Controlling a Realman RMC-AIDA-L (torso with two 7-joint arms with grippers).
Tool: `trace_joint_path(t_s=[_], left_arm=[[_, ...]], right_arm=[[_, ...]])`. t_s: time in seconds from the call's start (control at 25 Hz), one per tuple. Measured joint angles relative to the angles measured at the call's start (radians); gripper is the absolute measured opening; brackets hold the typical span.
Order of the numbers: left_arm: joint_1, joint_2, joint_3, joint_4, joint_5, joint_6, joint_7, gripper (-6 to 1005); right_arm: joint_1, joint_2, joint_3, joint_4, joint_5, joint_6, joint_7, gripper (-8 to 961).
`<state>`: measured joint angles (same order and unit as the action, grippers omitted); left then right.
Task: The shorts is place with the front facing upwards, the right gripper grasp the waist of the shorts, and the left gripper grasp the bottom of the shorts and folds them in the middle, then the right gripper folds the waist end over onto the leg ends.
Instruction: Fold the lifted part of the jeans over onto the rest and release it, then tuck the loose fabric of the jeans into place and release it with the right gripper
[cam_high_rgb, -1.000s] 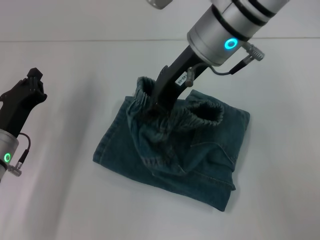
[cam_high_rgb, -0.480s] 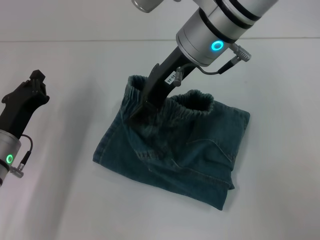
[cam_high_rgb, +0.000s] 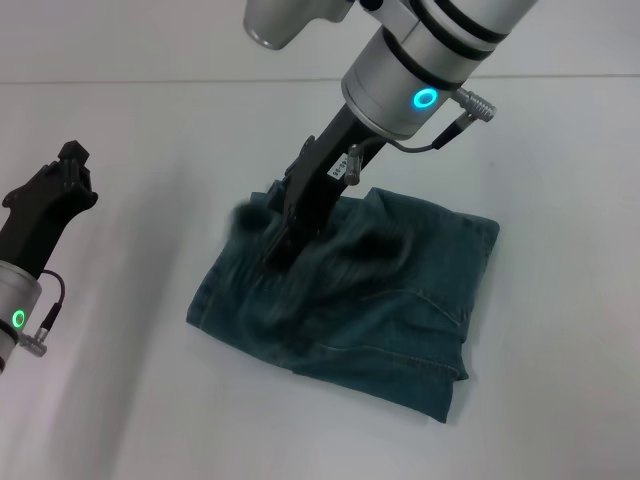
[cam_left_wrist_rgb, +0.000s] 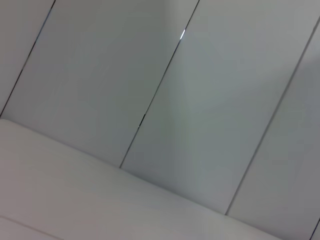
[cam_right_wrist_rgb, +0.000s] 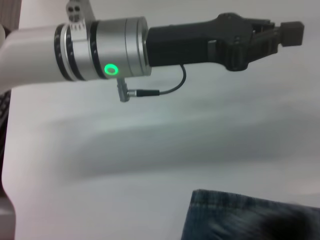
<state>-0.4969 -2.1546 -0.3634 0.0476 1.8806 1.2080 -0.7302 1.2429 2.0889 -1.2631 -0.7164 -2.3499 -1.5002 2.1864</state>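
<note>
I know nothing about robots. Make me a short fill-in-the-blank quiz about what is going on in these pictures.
1. The garment on the table is a pair of denim ____.
2. The gripper down on the shorts is the robot's ____ gripper.
3. The left gripper is off to the side, touching ____.
4. The light on the left arm's wrist glows ____.

Missing words: shorts; right; nothing; green

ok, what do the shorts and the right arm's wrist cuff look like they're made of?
The shorts: denim by the look, blue-green woven cloth with faded patches and stitched seams, matte. The wrist cuff above the right pincer: probably brushed metal, silver with a soft sheen, though painted plastic can't be ruled out.
</note>
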Motion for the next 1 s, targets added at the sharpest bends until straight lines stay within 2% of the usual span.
trace_joint_path(t_s=[0.16, 0.48, 1.0], left_arm=[[0.000, -0.001, 0.003, 0.000, 0.000, -0.002, 0.000, 16], [0.000, -0.002, 0.001, 0.000, 0.000, -0.003, 0.000, 17], [-0.003, 0.002, -0.002, 0.000, 0.000, -0.006, 0.000, 19]], right_arm=[[0.015, 0.001, -0.041, -0.006, 0.000, 0.010, -0.007, 912], [0.023, 0.000, -0.058, -0.009, -0.006, 0.019, -0.014, 909], [-0.015, -0.025, 0.004, -0.032, -0.042, -0.199, -0.021, 905]])
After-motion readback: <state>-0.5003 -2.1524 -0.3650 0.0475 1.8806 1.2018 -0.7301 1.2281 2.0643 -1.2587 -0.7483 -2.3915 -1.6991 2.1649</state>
